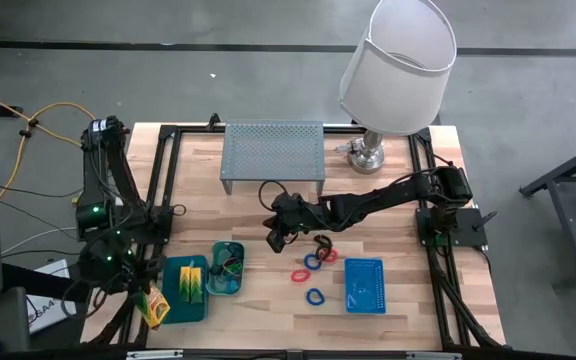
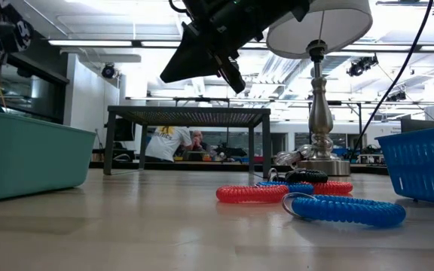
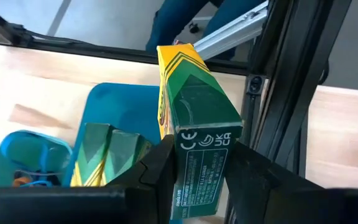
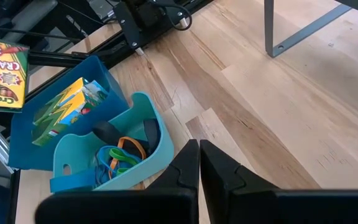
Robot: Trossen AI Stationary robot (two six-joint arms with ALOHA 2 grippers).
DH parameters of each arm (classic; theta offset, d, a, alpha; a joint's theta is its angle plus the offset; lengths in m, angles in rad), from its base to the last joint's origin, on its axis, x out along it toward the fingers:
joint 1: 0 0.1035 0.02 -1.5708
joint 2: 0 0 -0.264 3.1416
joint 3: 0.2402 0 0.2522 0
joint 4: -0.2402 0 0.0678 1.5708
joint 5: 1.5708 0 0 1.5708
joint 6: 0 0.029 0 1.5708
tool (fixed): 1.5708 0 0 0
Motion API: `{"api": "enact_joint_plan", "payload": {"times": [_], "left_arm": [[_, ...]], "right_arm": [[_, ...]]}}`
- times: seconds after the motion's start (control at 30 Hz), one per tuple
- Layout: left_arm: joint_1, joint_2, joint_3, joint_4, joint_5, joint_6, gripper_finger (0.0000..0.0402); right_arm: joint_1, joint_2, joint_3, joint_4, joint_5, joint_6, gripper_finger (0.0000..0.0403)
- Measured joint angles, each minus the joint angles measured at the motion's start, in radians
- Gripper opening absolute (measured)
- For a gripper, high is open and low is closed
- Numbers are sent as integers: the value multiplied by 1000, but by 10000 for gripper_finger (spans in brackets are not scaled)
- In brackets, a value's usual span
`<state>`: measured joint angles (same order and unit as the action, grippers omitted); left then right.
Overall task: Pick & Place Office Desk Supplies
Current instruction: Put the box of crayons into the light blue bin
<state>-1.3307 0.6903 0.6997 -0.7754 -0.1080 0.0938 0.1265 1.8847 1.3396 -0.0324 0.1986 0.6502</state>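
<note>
My left gripper (image 1: 153,303) is shut on a yellow-green crayon box (image 3: 194,106) at the table's near left, beside the larger teal tray (image 1: 173,300). Two more crayon boxes (image 1: 190,280) lie in that tray. A smaller teal tray (image 1: 228,268) beside it holds band loops. Red, blue and black band loops (image 1: 313,265) lie on the wood mid-table, left of the blue mesh basket (image 1: 365,285). My right gripper (image 1: 276,240) hangs shut above the table, between the small tray and the loops, touching nothing. My left gripper pinches the crayon box between its two fingers (image 3: 160,168), one on each long side, near the end printed with small marks (image 3: 205,142). The fingers slant down and lie along the box, which juts out ahead of them. The box is lifted clear, over the tray's near left corner.
A grey perforated riser (image 1: 273,155) stands at the far middle, with a white-shaded lamp (image 1: 398,60) to its right. Black frame rails (image 1: 158,190) run along the table's left and right edges. People sit in the room beyond the riser (image 2: 175,143).
</note>
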Motion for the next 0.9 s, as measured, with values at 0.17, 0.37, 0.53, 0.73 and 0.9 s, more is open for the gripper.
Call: {"api": "enact_joint_plan", "payload": {"times": [0.17,0.37,0.53,0.73,0.9], "left_arm": [[87,-13,-22,17,95,87,113],[217,14,-22,15,210,202,113],[326,50,-40,13,308,292,113],[416,59,-82,2,359,368,113],[466,59,-83,-12,374,470,113]], "right_arm": [[0,0,0,0,0,0,2],[0,0,0,0,0,0,2],[0,0,0,0,0,0,2],[0,0,0,0,0,0,2],[0,0,0,0,0,0,2]]}}
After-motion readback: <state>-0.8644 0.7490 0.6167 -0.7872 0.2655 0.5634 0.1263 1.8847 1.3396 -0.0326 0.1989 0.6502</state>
